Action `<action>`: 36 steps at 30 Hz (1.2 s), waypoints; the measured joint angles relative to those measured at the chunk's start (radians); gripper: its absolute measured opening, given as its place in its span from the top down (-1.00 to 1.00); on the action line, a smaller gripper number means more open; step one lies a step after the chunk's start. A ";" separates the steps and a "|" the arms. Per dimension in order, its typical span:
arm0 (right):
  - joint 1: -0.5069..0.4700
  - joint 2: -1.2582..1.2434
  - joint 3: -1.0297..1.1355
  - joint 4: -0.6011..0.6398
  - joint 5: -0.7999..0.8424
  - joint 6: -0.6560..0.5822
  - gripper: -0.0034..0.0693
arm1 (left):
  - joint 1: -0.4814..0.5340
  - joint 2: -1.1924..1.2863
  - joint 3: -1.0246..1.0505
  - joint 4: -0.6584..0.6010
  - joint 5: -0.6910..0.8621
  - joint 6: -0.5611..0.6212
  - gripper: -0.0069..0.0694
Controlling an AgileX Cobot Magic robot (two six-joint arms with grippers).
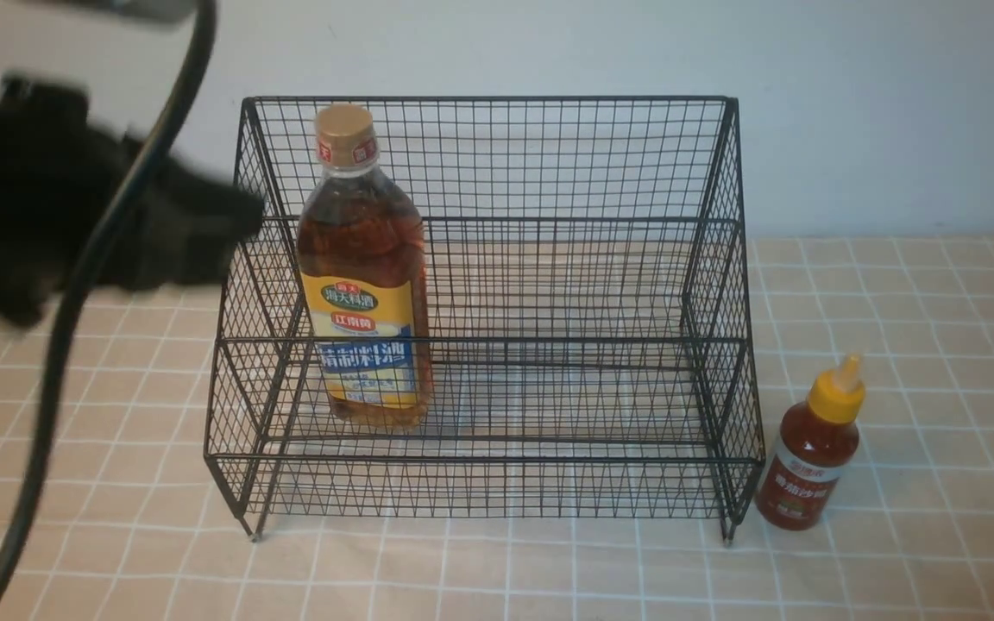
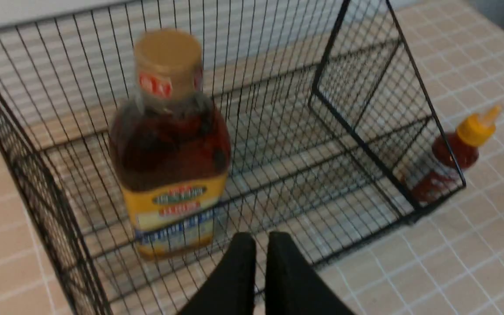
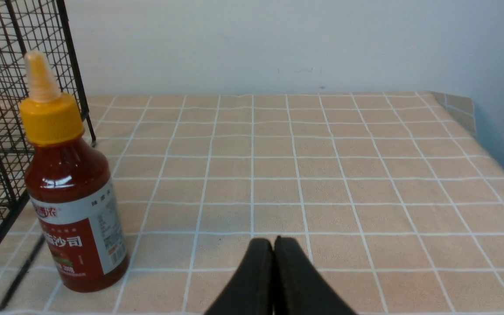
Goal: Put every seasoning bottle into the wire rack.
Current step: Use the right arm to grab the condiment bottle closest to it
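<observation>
Standing upright in the wire rack (image 1: 549,220), the amber bottle (image 1: 363,285) is stowed. Left end effector (image 2: 256,247) and right end effector (image 3: 274,249) are closed and empty. The red sauce bottle (image 1: 812,457) stands outside, pending.

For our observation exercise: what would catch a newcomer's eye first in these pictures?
The black wire rack fills the middle, with the tall amber bottle standing upright inside near its left side. The small red bottle stands outside, on the table by the rack's right front foot.
</observation>
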 joint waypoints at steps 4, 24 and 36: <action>0.000 0.000 0.000 0.000 0.000 0.000 0.94 | 0.000 -0.119 0.098 0.071 0.009 -0.089 0.84; 0.000 0.000 0.000 0.000 0.000 0.000 0.94 | 0.000 -0.516 0.359 0.146 0.078 -0.162 0.84; 0.000 0.000 0.000 0.000 0.000 0.000 0.94 | 0.078 -0.782 0.699 0.328 -0.346 -0.162 0.84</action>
